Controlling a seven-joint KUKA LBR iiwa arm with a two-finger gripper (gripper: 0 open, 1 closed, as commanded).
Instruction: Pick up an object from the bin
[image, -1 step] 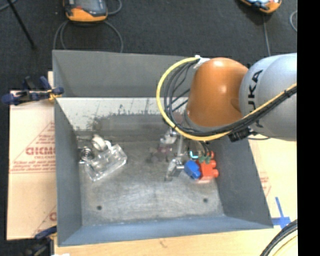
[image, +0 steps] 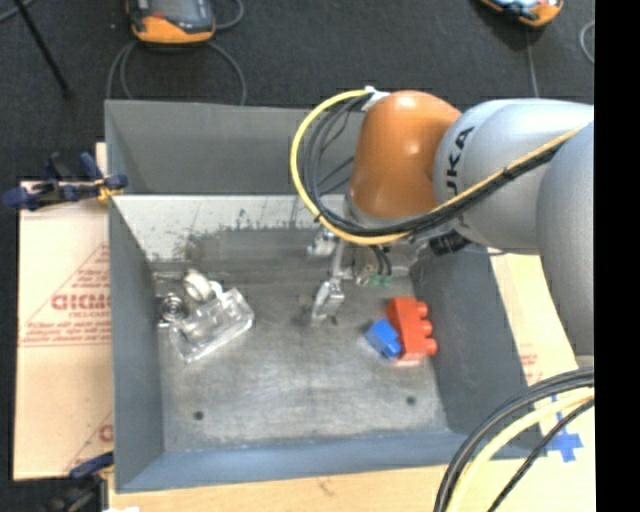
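My gripper (image: 323, 305) hangs under the arm's wrist over the bare middle of the bin floor, slightly toward the back wall. To its right lies a red toy brick (image: 414, 324) with studs on its side, and a small blue block (image: 382, 338) rests against the brick's left edge. Both lie a short way from the gripper and do not touch it. At the left of the bin lies a clear plastic piece with a shiny metal fitting (image: 204, 316), well apart from the gripper.
The arm and its orange wrist cover reach in from the right and hide part of the bin's back right area. Bare floor lies between the clear piece and the gripper and along the front wall.
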